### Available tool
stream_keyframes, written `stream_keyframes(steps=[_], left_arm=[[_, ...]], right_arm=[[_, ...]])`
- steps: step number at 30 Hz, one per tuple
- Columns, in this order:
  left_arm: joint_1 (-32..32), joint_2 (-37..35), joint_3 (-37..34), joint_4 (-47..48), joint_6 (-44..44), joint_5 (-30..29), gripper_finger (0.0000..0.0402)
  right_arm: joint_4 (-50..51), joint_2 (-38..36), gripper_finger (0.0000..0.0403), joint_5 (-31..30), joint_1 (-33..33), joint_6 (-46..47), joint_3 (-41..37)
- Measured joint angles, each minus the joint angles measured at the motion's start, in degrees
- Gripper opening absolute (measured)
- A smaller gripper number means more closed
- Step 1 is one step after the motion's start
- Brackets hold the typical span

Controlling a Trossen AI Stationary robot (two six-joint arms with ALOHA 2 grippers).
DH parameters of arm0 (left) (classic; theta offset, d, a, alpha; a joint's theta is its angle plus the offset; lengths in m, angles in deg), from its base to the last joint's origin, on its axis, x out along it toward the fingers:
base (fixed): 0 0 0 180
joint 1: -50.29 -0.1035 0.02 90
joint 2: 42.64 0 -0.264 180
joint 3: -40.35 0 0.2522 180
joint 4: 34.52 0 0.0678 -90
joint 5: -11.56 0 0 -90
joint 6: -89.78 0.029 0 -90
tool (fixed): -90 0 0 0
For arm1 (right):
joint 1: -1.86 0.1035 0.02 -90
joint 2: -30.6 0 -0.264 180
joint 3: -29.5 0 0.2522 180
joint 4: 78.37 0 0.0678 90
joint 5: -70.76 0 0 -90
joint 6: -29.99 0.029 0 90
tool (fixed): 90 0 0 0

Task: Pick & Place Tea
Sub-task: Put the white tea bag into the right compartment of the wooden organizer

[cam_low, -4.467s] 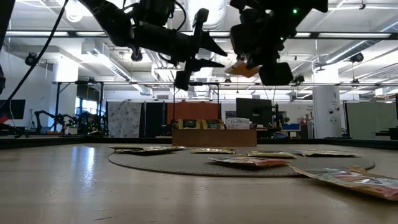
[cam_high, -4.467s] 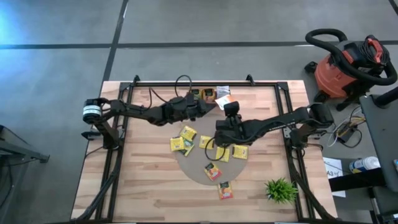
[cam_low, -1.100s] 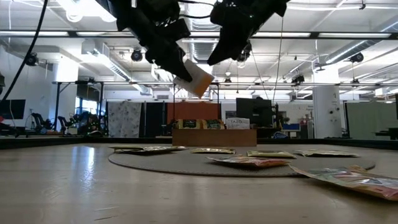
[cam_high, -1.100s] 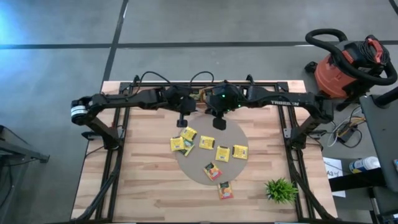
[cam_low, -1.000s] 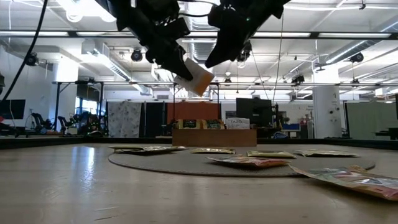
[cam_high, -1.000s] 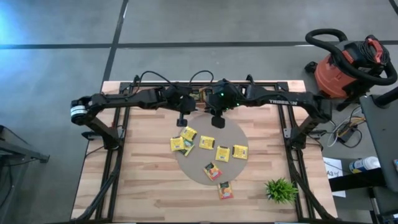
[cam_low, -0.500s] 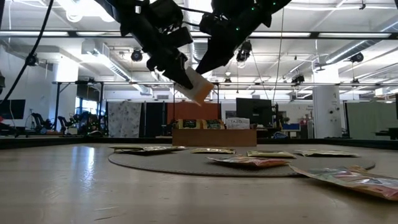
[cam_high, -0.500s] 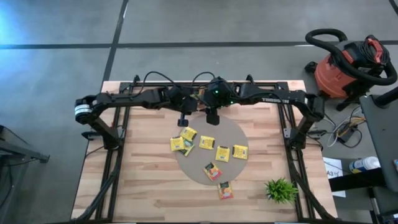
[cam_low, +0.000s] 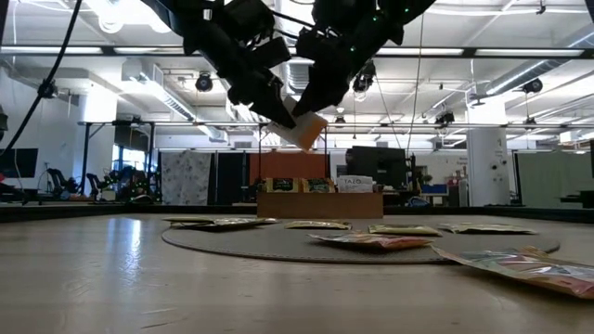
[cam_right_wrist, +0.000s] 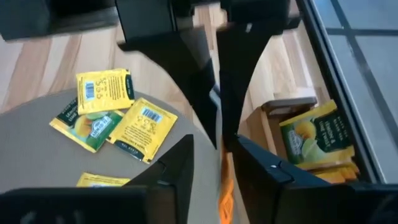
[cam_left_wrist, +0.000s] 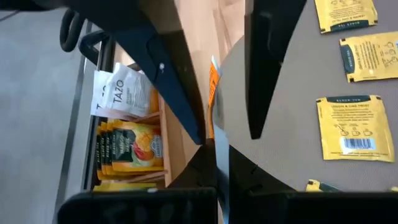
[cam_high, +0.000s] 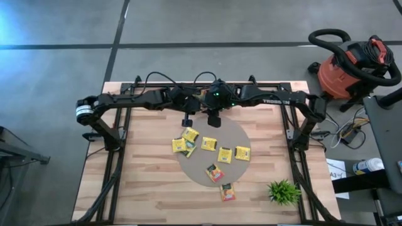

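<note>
Left gripper (cam_low: pixel 278 109) is clamped on an orange packet (cam_low: pixel 304 130), held in the air above the table's far edge, over the wooden tray (cam_left_wrist: pixel 163 134). Right gripper (cam_low: pixel 311 93) meets the same packet – jaws around its edge, grip unclear. "TAZO" reads on a white packet (cam_left_wrist: pixel 120 93) in the tray. Yellow packets (cam_high: pixel 217 154) lie spread on the round mat (cam_high: pixel 196 168) – a red-orange one on the near side.

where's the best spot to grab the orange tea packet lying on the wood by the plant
The orange packet lies flat on the table, just off the round mat, nothing touching it. Likely best from straight above, fingers across two opposite edges, since no side is raised.
</note>
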Motion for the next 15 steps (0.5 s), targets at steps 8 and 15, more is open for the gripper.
stream_keyframes(steps=[8, 15], left_arm=[[0.02, 0.00, -0.04, -0.13, -0.27, 0.01, 0.0000], [0.02, 0.00, -0.13, -0.21, -1.51, -1.28, 0.0001]], right_arm=[[-0.09, -0.26, 0.0049, -1.61, -0.04, 0.27, 0.26], [0.64, -0.26, 0.0009, -3.05, 0.02, 1.30, 0.26]])
